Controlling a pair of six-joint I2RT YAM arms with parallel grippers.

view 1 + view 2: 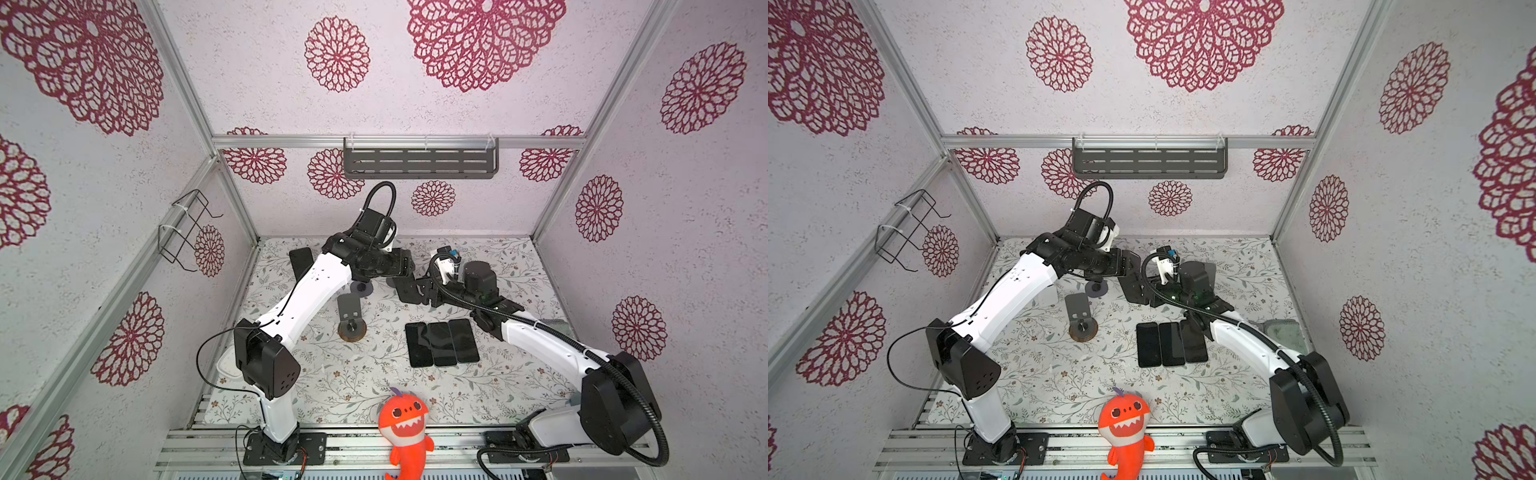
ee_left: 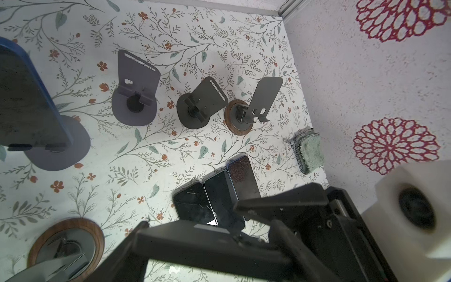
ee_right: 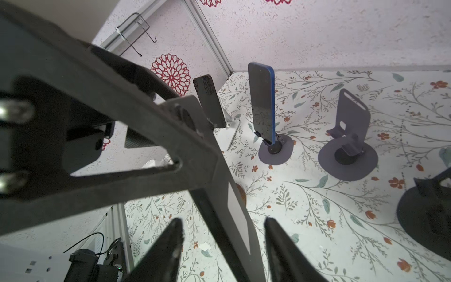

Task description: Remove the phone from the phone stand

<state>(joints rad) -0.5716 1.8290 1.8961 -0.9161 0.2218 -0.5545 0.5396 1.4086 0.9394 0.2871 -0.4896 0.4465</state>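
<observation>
Phones (image 1: pixel 441 344): three flat, two upright.

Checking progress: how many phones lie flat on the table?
3, side by side: stand-side phone toward the wood-based stand, middle phone, arm-side phone by the right arm. The arms may hide more.

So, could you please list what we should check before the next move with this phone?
1. Left gripper shut on the held phone: ok.
2. Right gripper around it, gaps both sides, no grip yet: not ok.
3. Held phone free of every stand: ok.
4. Bare table beside the three flat phones: ok.
5. Blue phone upright on its stand, apart from both grippers: ok.
6. How firmly the left gripper holds: cannot tell.
</observation>
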